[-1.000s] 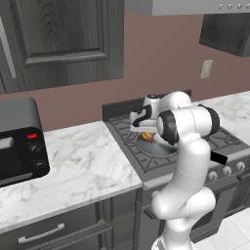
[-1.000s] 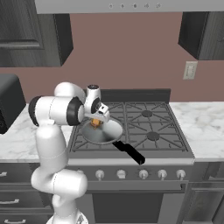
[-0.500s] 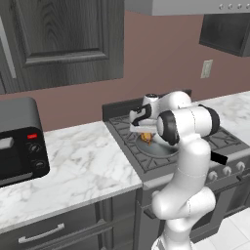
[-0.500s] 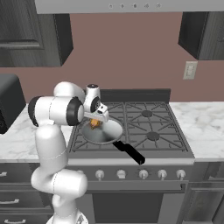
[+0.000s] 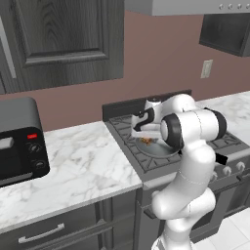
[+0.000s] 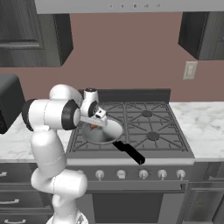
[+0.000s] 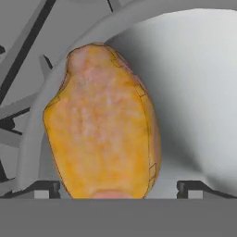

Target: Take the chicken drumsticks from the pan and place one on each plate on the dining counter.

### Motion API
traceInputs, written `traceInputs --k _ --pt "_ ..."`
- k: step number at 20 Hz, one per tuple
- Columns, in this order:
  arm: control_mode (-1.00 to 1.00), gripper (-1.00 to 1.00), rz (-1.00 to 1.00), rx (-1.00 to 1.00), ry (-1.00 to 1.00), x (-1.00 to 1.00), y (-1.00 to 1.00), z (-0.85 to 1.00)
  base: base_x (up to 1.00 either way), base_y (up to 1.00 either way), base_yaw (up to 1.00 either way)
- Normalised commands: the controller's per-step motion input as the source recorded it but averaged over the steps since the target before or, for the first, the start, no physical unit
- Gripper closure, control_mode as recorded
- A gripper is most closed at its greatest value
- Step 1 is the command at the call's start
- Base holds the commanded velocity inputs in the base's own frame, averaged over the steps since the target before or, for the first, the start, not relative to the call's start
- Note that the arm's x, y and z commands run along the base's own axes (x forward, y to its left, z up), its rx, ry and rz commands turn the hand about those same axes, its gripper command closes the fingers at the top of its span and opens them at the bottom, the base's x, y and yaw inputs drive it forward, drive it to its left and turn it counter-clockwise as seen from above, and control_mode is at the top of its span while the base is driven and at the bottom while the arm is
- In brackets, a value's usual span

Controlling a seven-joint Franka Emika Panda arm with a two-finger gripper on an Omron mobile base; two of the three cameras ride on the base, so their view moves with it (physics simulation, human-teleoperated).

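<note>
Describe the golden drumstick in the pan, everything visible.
The golden-tan drumstick is stubby and oval, its skin mottled orange-yellow with paler pinkish patches. It lies in the grey pan near the rim, on the stove's front left burner. The gripper hovers close above, open, its fingertips flanking it; contact can't be told.

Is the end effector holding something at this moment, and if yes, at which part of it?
Nothing is held. The end effector is open, its tips on either side of the golden-tan stubby chicken drumstick lying in the round grey metal pan.
</note>
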Motion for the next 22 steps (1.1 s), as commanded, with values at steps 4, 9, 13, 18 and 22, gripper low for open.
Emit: traceInputs --k 4,9,13,18,22 --pt "-1.00 1.00 0.00 0.00 0.00 -0.01 0.00 -0.11 0.00 0.00 0.00" --pt "-1.00 1.00 0.00 0.00 0.00 0.04 0.00 -0.03 0.00 0.00 0.00" --pt "-1.00 1.00 0.00 0.00 -0.03 0.04 0.00 0.00 0.00 0.00 0.00" --pt "-1.00 1.00 0.00 0.00 -0.05 -0.03 0.00 0.05 0.00 0.00 0.00" --pt "-1.00 1.00 0.05 0.00 -0.12 -0.41 -0.02 0.37 0.00 0.00 0.00"
